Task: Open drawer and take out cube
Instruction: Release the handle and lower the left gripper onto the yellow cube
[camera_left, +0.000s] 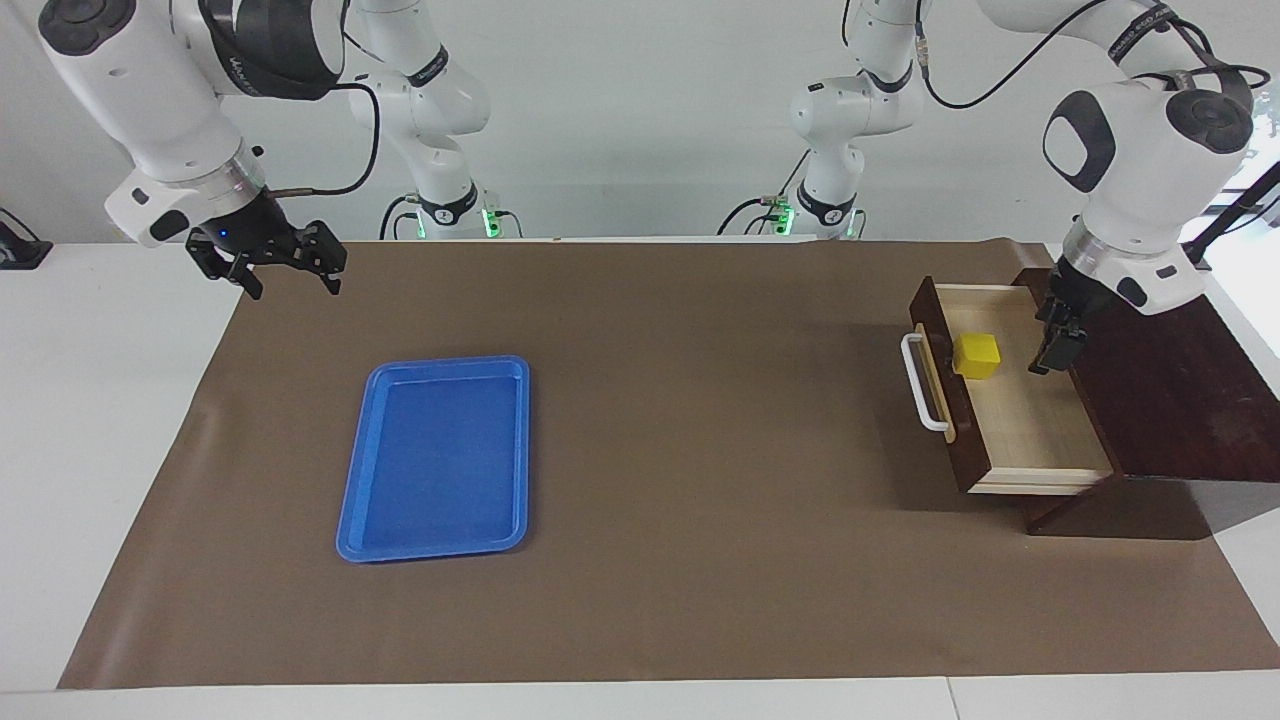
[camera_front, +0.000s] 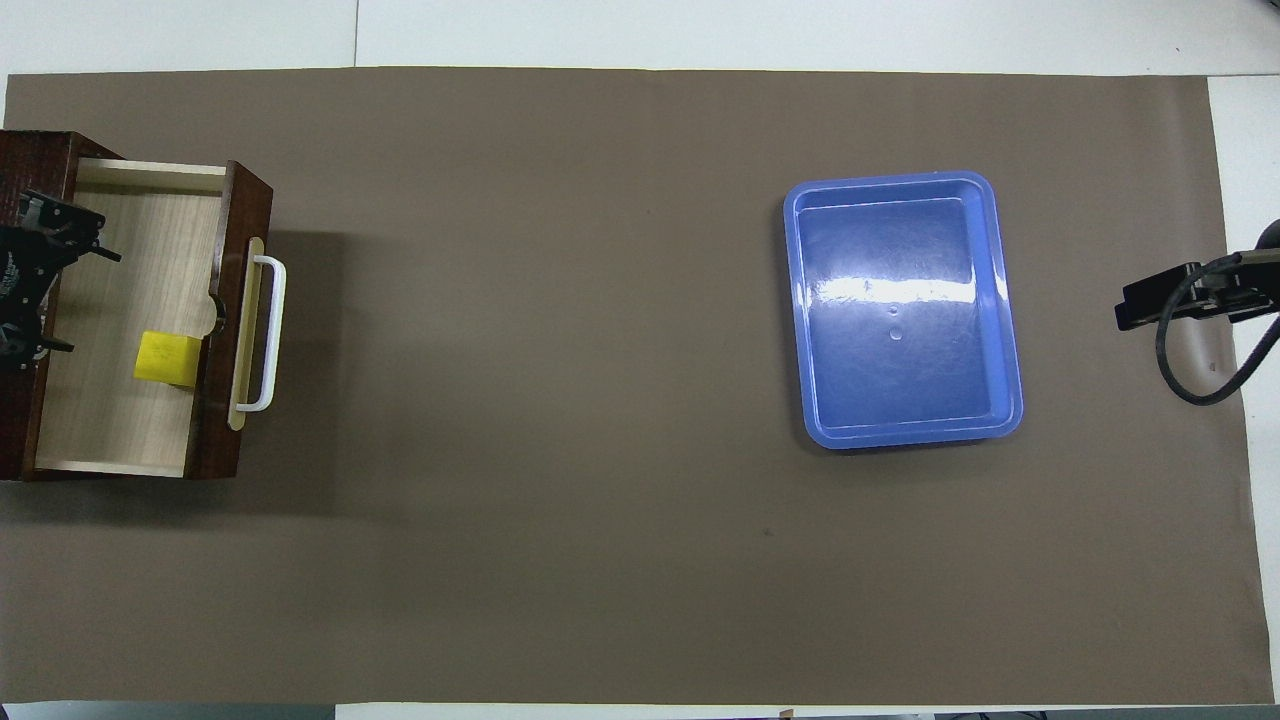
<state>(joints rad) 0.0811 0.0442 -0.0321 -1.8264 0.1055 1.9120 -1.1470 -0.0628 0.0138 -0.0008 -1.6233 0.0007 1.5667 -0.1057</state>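
Cube (camera_left: 976, 355) in drawer (camera_left: 1030, 420), beside left fingers (camera_left: 1052, 352).

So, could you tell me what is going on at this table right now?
The drawer of the dark wooden box stands pulled open, with the yellow cube lying inside near its front. The left gripper, open and empty, hangs over the drawer's inner end beside the cube. The right gripper waits, open, near the blue tray, which holds nothing.

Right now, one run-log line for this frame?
drawer: open | cube: in drawer, not held | left gripper: open, over drawer | right gripper: open, waiting | tray: empty
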